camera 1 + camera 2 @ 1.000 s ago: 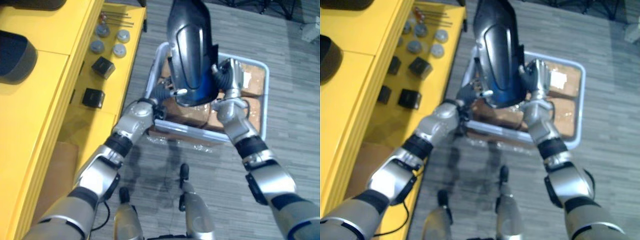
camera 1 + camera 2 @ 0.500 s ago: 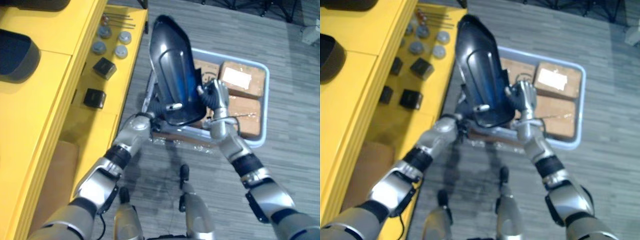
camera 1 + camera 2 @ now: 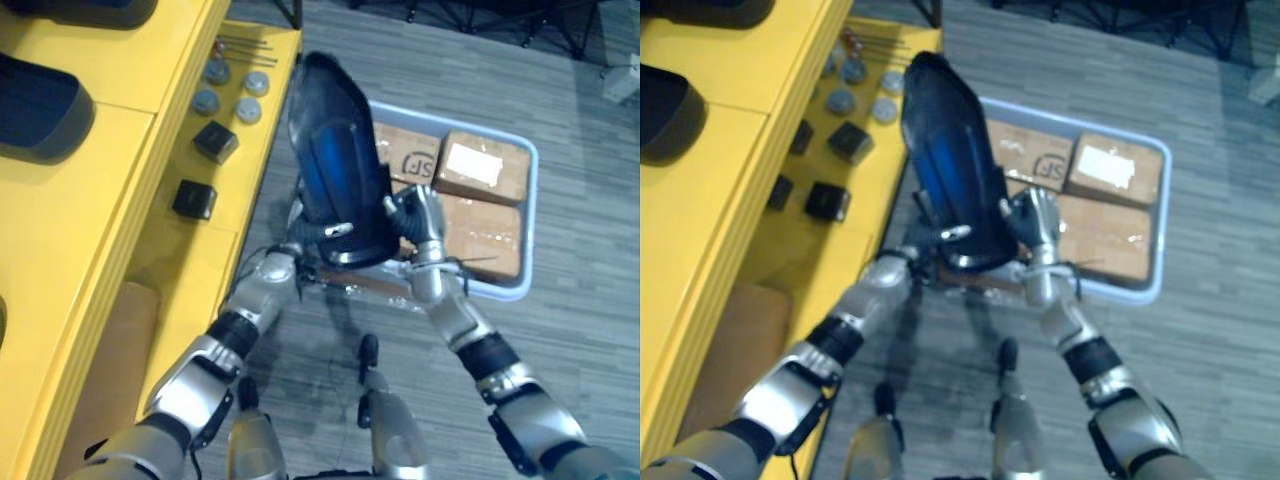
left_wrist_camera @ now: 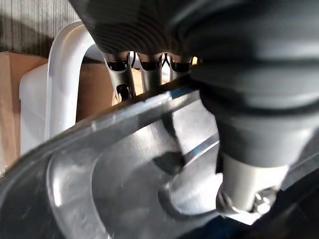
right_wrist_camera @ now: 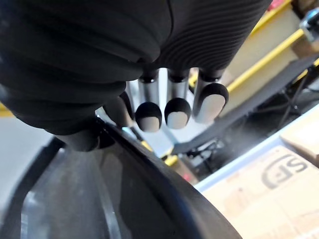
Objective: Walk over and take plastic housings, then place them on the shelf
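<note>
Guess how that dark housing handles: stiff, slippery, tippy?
Probably stiff: the plastic housing holds its shell shape though left hand and right hand grip only its lower end. Likely slippery: its surface is glossy. Possibly tippy: most of it stands above the hands.

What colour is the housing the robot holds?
The housing is glossy black with blue sheen, best in left eye view.

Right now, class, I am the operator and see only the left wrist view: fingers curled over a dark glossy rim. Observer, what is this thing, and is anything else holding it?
Observer: A long dark plastic housing; the right hand grips its opposite edge.
Operator: Is it on the shelf yet?
Observer: No, it is held up in the air, with the yellow shelf to the robot's left.
Operator: What lies on that shelf?
Observer: Small black blocks and grey discs on the lower level.
</note>
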